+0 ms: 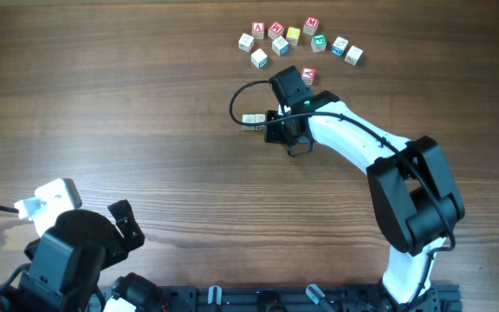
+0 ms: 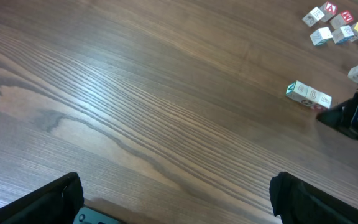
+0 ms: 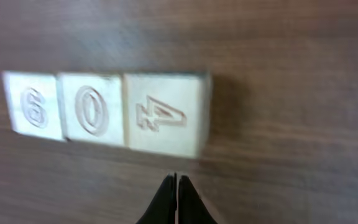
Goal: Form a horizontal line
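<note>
The big brown wooden bench (image 1: 102, 104) carries everything. The white and black right arm (image 1: 353, 139) reaches across it to the middle. The black left arm (image 1: 68, 260) sits low in the near corner, well apart from the work. A bunch of loose little wooden cubes with colourful letters (image 1: 297, 39) lies at the far side. Nearer, just by the right arm's tip, is the short row of three small pale wooden cubes (image 3: 104, 112). They sit side by side and touching, with carved marks on top. The row looks nearly straight, so I think the job now is to tidy it. To do that well, push gently and slowly on the flat side of a cube, low down, so no cube spins or slips out. The right claw (image 3: 177, 186) is clenched tight with nothing in it. Its tip is just beside the end cube, and I cannot tell if it touches. The left claw (image 2: 176, 186) is spread wide and holds nothing.
</note>
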Motion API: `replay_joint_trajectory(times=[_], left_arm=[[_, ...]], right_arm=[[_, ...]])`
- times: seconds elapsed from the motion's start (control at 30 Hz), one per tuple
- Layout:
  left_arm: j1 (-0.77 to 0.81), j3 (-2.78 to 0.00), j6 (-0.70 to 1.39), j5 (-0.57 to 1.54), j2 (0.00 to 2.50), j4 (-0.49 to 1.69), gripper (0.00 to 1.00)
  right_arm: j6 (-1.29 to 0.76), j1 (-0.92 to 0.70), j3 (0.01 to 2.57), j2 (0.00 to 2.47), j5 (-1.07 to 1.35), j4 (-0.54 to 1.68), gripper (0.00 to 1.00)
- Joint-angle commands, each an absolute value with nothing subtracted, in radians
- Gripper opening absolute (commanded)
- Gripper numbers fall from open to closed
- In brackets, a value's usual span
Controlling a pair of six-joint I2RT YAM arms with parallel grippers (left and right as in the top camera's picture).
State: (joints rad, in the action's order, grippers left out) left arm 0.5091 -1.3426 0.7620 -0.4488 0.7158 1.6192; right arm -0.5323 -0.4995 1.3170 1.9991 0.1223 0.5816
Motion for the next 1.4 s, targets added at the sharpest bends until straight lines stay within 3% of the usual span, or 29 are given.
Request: replay_joint_trajectory(times=[0.0, 0.27, 0.4, 0.6, 0.77, 1.03, 1.37], left_arm=[[0.506, -1.341, 0.774, -0.462, 0.713, 1.617, 1.00], [0.506, -1.341, 0.774, -0.462, 0.713, 1.617, 1.00], [0.506, -1.341, 0.774, -0.462, 0.713, 1.617, 1.00], [0.506, -1.341, 0.774, -0.462, 0.713, 1.617, 1.00], [0.506, -1.341, 0.774, -0.462, 0.713, 1.617, 1.00], [0.506, -1.341, 0.774, -0.462, 0.713, 1.617, 1.00], [0.506, -1.341, 0.774, -0.462, 0.713, 1.617, 1.00]], right_arm=[[-0.527, -0.504, 1.314, 2.024, 0.110, 0.612, 0.04], [-0.493, -0.527, 1.376, 1.962, 0.173, 0.619, 0.04], [-0.470, -0.583, 1.376, 1.913, 0.131, 0.482, 0.05], [-0.470, -0.587, 1.413, 2.001, 0.253, 0.233, 0.05], [-0.410, -0.636, 1.672, 2.185, 0.251, 0.439, 0.05], [-0.430, -0.648, 1.683, 2.186, 0.126, 0.593, 0.05], [-0.444, -0.647, 1.680, 2.220, 0.070, 0.616, 0.05]])
